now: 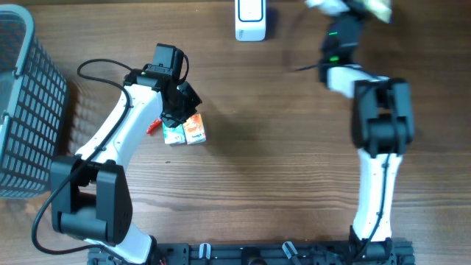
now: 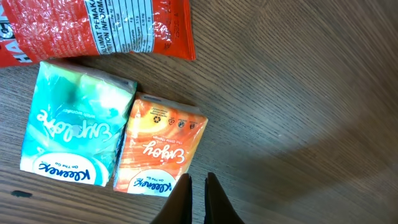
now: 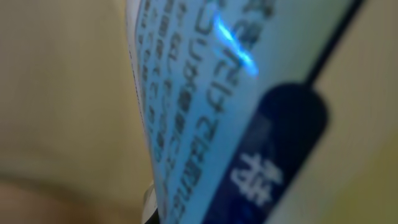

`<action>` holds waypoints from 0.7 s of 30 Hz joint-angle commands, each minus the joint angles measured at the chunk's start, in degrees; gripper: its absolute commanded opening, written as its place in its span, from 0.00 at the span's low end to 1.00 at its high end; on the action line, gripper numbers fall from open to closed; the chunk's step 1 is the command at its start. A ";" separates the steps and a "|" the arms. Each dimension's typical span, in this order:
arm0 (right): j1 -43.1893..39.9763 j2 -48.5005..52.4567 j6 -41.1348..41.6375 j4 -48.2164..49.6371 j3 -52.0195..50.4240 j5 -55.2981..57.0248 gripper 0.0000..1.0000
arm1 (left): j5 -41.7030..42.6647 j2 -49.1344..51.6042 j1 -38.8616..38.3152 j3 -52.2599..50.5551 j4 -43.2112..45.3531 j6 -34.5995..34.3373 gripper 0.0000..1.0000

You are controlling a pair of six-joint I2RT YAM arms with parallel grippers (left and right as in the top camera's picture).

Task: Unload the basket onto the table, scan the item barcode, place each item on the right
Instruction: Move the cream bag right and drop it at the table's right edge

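Wooden bench (image 1: 265, 169) carries a grey mesh basket (image 1: 22, 110) at its left edge and a white scanner (image 1: 251, 20) at the far middle. The right end effector (image 1: 340, 22), right of the scanner, is clamped narrow on a blurred printed packet (image 3: 205, 112). The left end effector (image 2: 198, 194) hangs pinched together, empty, just beside the orange tissue pack (image 2: 158, 149); a teal tissue pack (image 2: 71, 124) and a red wrapper (image 2: 93, 28) lie alongside.

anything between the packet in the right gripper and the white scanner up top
Nothing visible: only bare wooden table lies between the pale blue printed packet at the right gripper and the white box-shaped scanner.
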 commanded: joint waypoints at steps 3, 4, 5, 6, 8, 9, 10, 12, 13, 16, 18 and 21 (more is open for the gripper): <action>-9.35 0.50 17.35 -14.10 1.46 22.25 0.04 | -0.76 -0.31 -0.07 -0.11 0.11 1.09 0.05; -10.86 0.50 19.34 -18.78 1.46 22.86 0.04 | -0.76 -0.31 -0.07 -0.11 0.11 1.09 0.05; -12.24 0.50 20.96 -23.10 1.46 23.61 0.04 | -0.76 -0.31 -0.07 -0.11 0.11 1.09 0.05; -13.51 0.50 22.88 -26.99 1.46 24.79 0.04 | -0.76 -0.31 -0.07 -0.11 0.11 1.09 0.05; -15.76 0.50 27.56 -31.58 1.46 27.47 0.04 | -0.74 -0.31 -0.07 -0.11 0.13 1.09 0.04; -16.68 0.50 29.42 -32.41 1.46 29.14 0.04 | -0.74 -0.31 -0.07 -0.11 0.13 1.07 0.04; -17.51 0.50 30.49 -32.50 1.46 30.58 0.04 | -0.74 -0.31 -0.07 -0.11 0.11 1.07 0.05; -18.75 0.50 30.47 -32.50 1.46 31.74 0.04 | -0.74 -0.31 -0.07 -0.11 -0.02 1.07 0.04; -19.19 0.50 30.18 -32.50 1.46 31.74 0.04 | -0.74 -0.31 -0.07 -0.11 -0.07 1.07 0.04; -19.67 0.50 29.92 -32.48 1.46 31.65 0.17 | -0.74 -0.31 -0.07 -0.11 -0.07 1.07 0.05; -19.56 0.50 30.08 -32.50 1.46 31.52 0.31 | -0.74 -0.31 -0.07 -0.11 -0.02 1.07 0.07; -18.84 0.50 30.12 -33.79 1.46 29.79 0.73 | -0.74 -0.31 -0.07 -0.11 -0.04 1.07 0.09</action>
